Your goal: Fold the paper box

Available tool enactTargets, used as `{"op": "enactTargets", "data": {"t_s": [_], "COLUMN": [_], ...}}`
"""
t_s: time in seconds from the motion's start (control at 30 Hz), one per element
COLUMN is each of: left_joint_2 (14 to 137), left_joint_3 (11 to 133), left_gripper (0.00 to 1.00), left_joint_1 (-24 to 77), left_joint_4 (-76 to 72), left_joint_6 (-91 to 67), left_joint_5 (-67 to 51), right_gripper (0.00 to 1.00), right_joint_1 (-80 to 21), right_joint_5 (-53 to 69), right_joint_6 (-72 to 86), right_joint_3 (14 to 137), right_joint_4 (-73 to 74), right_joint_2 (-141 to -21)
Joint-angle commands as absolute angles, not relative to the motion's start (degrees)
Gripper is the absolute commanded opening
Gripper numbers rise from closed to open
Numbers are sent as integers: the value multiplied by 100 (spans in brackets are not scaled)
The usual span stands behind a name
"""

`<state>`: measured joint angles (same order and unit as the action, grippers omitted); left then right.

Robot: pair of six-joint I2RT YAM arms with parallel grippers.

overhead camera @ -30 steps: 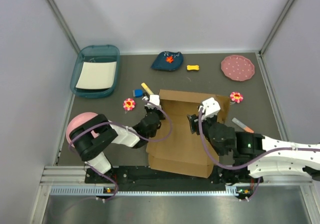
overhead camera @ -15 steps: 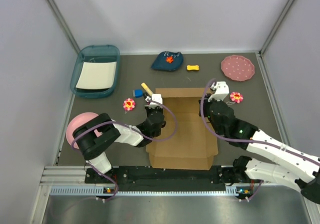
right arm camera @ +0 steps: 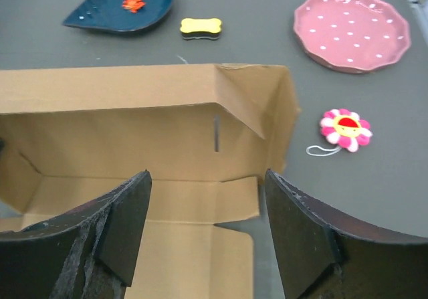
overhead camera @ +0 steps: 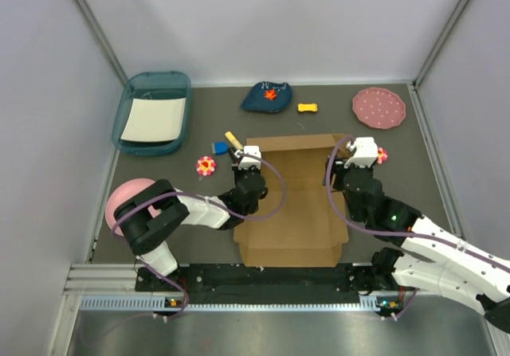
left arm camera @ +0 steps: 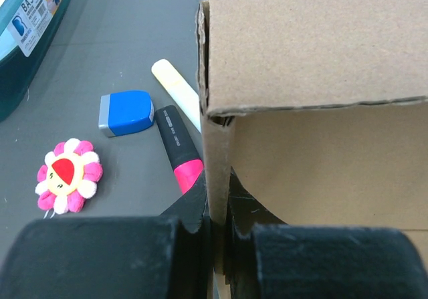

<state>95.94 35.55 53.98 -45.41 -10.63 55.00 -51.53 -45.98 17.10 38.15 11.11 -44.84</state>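
The brown cardboard paper box (overhead camera: pixel 293 205) lies in the middle of the table with its far wall raised upright (right arm camera: pixel 134 122). My left gripper (overhead camera: pixel 244 179) is shut on the box's left side wall (left arm camera: pixel 215 172), which stands on edge between the fingers. My right gripper (overhead camera: pixel 348 182) is open and empty above the box's right side, its fingers (right arm camera: pixel 127 222) spread over the inner floor (right arm camera: pixel 180 252). The right corner flap (right arm camera: pixel 251 102) folds inward beside the right wall.
Left of the box lie a pink-tipped black marker (left arm camera: pixel 177 148), a blue eraser (left arm camera: pixel 126 112), a yellow stick (left arm camera: pixel 175 88) and a flower toy (left arm camera: pixel 67 174). A second flower toy (right arm camera: pixel 344 130), pink plate (right arm camera: pixel 351 28), dark dish (right arm camera: pixel 124 5), yellow bone (right arm camera: pixel 200 27) and teal tray (overhead camera: pixel 153 113) lie farther off.
My right arm has moved from the box's right side out to its right far corner. The far wall still stands upright. My left gripper kept its hold.
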Motion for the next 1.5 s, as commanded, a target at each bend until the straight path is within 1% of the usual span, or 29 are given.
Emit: {"op": "enactTargets", "data": {"t_s": [0.0, 0.13, 0.17, 0.37, 0.57, 0.7, 0.77, 0.8, 0.83, 0.93, 1.1, 1.2, 1.23, 1.3, 1.37, 1.4, 1.47], "left_joint_2": [9554, 9571, 9589, 9571, 9563, 9545, 9545, 9554, 9554, 9554, 9545, 9519, 9527, 9527, 9536, 9536, 9510], "left_joint_3": [3708, 3876, 3919, 4201, 4324, 4315, 4315, 4315, 4315, 4307, 4298, 4272, 4271, 4254, 4237, 4228, 4184], "left_gripper": [0, 0, 0, 0, 0, 0, 0, 0, 0, 0, 0, 0, 0, 0, 0, 0, 0], "left_joint_1": [5335, 5309, 5291, 5195, 5142, 5115, 5115, 5107, 5115, 5106, 5106, 5106, 5106, 5106, 5107, 5106, 5106], "left_joint_4": [-3552, -3200, -3025, -2479, -2259, -2224, -2224, -2206, -2206, -2197, -2197, -2215, -2215, -2215, -2215, -2215, -2232], "left_joint_6": [-817, -861, -870, -844, -861, -870, -888, -888, -896, -914, -949, -967, -975, -1011, -1046, -1063, -1107], "left_joint_5": [4932, 4545, 4492, 3938, 3735, 3691, 3691, 3691, 3691, 3700, 3691, 3700, 3700, 3700, 3709, 3718, 3735], "right_gripper": [70, 66, 64, 59, 55, 54, 52, 50, 46, 40, 34, 26, 21, 15, 3, 0, 0], "right_joint_1": [-5010, -4773, -4738, -4246, -3754, -3551, -3533, -3525, -3533, -3524, -3507, -3463, -3445, -3437, -3428, -3436, -3437], "right_joint_5": [-5177, -5098, -5063, -4748, -4465, -4254, -4149, -4140, -4148, -4061, -4017, -3885, -3789, -3718, -3604, -3560, -3420], "right_joint_6": [1511, 1687, 1679, 1477, 1336, 1388, 1406, 1415, 1450, 1573, 1749, 1889, 1942, 2134, 2258, 2424, 2644], "right_joint_3": [3569, 3384, 3366, 3498, 3700, 3700, 3691, 3683, 3674, 3621, 3630, 3656, 3674, 3683, 3691, 3700, 3683], "right_joint_4": [1239, 994, 776, 185, 70, 88, 88, 97, 140, 141, 114, 79, 79, 70, 62, 70, 79], "right_joint_2": [-4245, -4306, -4402, -4895, -5247, -5291, -5335, -5378, -5422, -5484, -5704, -5818, -5836, -5915, -5950, -5968, -5950]}}
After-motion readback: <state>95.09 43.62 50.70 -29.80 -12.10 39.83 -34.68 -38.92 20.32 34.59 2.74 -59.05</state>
